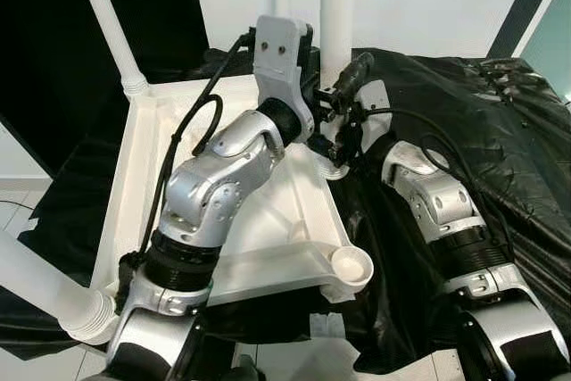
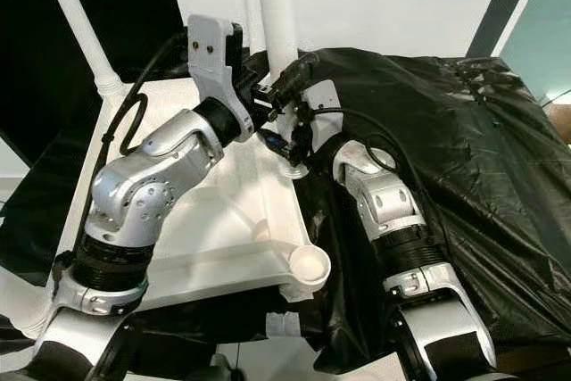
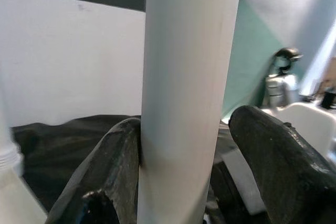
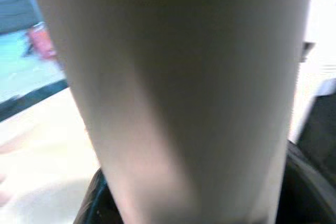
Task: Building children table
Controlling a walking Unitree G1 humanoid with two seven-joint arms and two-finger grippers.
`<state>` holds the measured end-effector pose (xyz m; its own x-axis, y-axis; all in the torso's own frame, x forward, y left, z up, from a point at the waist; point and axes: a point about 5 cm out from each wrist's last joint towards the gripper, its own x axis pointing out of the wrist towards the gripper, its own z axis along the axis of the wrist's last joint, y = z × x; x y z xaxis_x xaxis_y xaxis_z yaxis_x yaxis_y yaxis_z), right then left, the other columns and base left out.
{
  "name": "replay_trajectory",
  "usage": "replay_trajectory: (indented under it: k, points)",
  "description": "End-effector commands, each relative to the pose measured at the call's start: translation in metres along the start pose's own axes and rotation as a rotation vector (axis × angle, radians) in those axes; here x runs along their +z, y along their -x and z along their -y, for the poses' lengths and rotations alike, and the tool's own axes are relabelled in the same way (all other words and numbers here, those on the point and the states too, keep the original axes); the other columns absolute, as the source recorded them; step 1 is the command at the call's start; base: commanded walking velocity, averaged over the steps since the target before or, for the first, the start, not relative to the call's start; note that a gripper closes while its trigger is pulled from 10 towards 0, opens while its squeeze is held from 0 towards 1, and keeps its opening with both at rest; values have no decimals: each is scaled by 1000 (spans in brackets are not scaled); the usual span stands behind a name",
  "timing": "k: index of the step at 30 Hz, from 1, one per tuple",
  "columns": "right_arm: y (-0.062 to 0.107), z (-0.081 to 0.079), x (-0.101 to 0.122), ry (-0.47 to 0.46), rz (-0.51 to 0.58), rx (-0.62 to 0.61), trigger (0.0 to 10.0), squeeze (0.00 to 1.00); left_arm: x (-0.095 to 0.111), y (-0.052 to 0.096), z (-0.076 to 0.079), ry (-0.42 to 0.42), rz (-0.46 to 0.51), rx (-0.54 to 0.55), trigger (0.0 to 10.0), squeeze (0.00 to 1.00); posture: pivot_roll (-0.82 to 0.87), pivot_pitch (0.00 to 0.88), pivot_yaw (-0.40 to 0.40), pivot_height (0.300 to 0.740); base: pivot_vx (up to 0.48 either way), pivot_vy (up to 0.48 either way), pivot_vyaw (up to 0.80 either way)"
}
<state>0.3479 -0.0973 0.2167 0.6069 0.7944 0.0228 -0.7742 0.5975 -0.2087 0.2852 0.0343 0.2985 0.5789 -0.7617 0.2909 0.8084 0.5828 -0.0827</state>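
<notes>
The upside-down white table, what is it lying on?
The table top lies on a black plastic sheet that spreads out to the right. What is beneath the sheet is covered, so it cannot be seen.

Both silver arms reach far and inward, elbows bent, wrists nearly meeting. The left hand (image 3: pixel 184 145) spreads its black fingers (image 3: pixel 113 174) round a white post; the right hand (image 1: pixel 343 86) sits just beside it.

One tabletop (image 1: pixel 143 167), three legs (image 1: pixel 336 6), one empty socket (image 1: pixel 351 265).
</notes>
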Motion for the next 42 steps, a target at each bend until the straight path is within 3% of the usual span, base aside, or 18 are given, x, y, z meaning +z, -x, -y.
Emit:
replay_trajectory:
  k: [1, 9, 17, 25, 26, 28, 40, 41, 42]
  points:
    - [-2, -6, 11, 3, 18, 151, 10000, 0, 8, 7, 34, 16, 16, -417, 10000, 0, 169, 22, -6, 740, 0, 0, 0]
    - [5, -14, 12, -17, -16, 369, 10000, 0, 13, 15, 32, -79, -3, -535, 10000, 0, 169, 21, -10, 740, 0, 0, 0]
    - [17, -23, 3, -2, -88, 533, 10000, 0, 16, 16, 31, -166, -43, -528, 10000, 0, 170, 23, -14, 740, 0, 0, 0]
    - [26, -20, -2, 9, -145, 579, 10000, 0, 20, 21, 24, -145, -53, -547, 10000, 0, 165, 22, -15, 740, 0, 0, 0]
    - [27, -19, -3, 12, -150, 581, 10000, 0, 20, 22, 24, -121, -55, -551, 5216, 0, 165, 22, -15, 740, 0, 0, 0]
    - [28, -18, -3, 13, -157, 581, 10000, 0, 20, 23, 24, -102, -55, -558, 0, 0, 162, 22, -15, 740, 0, 0, 0]
    - [28, -14, -2, 13, -158, 558, 10000, 0, 17, 21, 24, -77, -72, -521, 0, 0, 164, 21, -14, 740, 0, 0, 0]
    - [27, -14, -2, 14, -155, 553, 10000, 290, 14, 18, 23, -80, -88, -490, 10000, 0, 164, 21, -14, 740, 0, 0, 0]
    - [27, -14, -1, 15, -153, 550, 10000, 290, 13, 16, 22, -80, -101, -469, 10000, 0, 163, 19, -13, 740, 0, 0, 0]
